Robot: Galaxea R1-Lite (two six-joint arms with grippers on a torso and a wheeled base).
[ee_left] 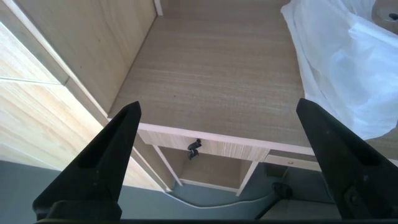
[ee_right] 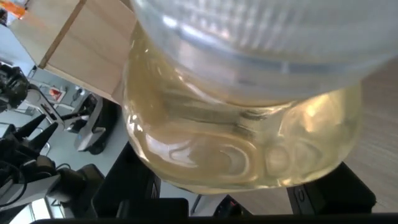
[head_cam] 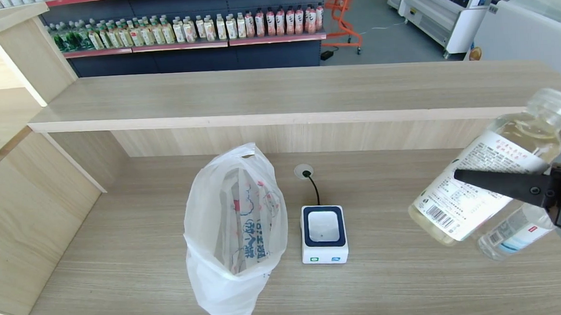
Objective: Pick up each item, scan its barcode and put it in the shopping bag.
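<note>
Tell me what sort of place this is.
Most likely a shop checkout: a white-and-blue square barcode scanner and translucent white plastic shopping bag on a pale wooden counter, shelves of bottled drinks behind, a clear plastic drink bottle in the right gripper.

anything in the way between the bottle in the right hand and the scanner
Nothing visible. The bottle is held tilted in the right hand above the counter's right end, and only bare counter lies between it and the scanner. The smaller bottle lies below it, off that path. The shopping bag stands beyond the scanner.
</note>
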